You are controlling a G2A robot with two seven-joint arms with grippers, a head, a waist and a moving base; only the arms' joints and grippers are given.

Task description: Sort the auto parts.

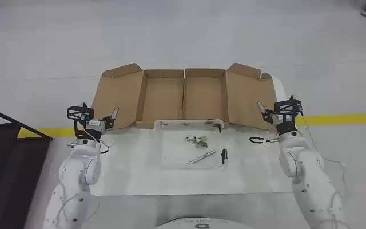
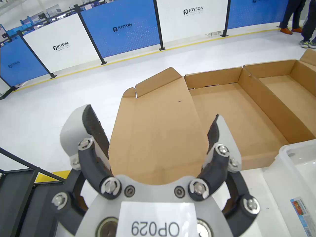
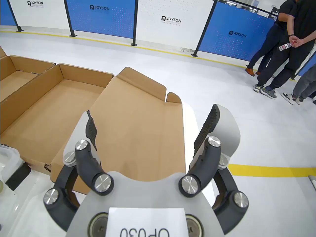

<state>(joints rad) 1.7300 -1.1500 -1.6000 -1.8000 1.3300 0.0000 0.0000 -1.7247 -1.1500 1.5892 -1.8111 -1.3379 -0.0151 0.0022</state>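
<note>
Matt cardboard box (image 1: 163, 100); clear plastic tray (image 1: 174, 151); shiny metal rod (image 1: 201, 156).

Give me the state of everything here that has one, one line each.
left gripper, open, holding nothing.
right gripper, open, holding nothing.
left cardboard box, open, lid folded outward.
right cardboard box, open, lid folded outward.
clear tray, uncovered, parts lying in it.
metal rod, lying flat in the tray.
</note>
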